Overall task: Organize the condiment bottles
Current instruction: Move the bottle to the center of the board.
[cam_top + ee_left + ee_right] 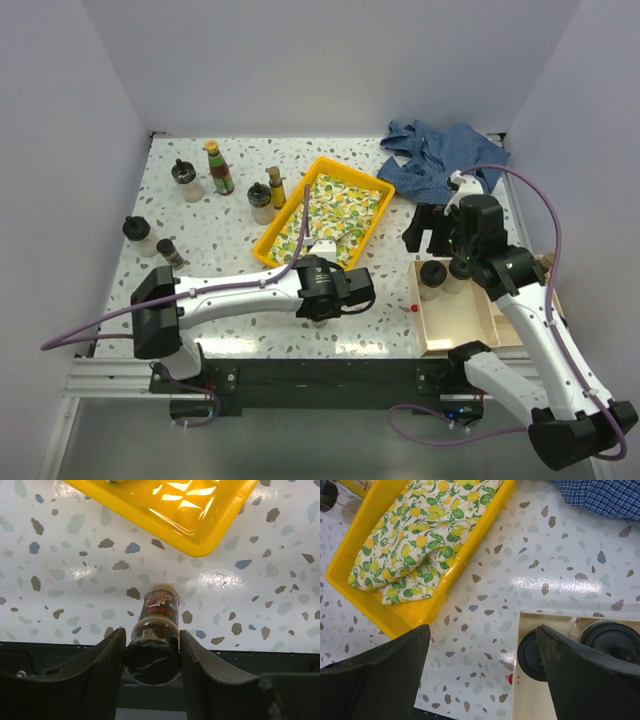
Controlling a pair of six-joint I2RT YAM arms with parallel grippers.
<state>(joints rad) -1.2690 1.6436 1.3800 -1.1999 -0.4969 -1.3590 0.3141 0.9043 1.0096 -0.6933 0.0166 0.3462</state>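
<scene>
My left gripper [322, 305] is shut on a small spice bottle [156, 625] with a dark lid and a red-and-black label, near the table's front edge. The top view hides this bottle. My right gripper [428, 232] is open and empty above the table, by the cream tray's [470, 315] far left corner. Two black-lidded jars [433, 278] [458, 270] stand in that tray and show in the right wrist view [532, 655] [612, 640]. At the back left stand a green red-labelled bottle [218, 168], a slim amber bottle [276, 186] and squat black-lidded jars [187, 180] [262, 200] [140, 235].
A yellow tray [270, 245] with a lemon-print cloth [335, 210] lies in the middle. A blue checked cloth [440, 150] lies at the back right. A small dark bottle [170, 252] stands at the left. A small red thing [413, 308] lies beside the cream tray.
</scene>
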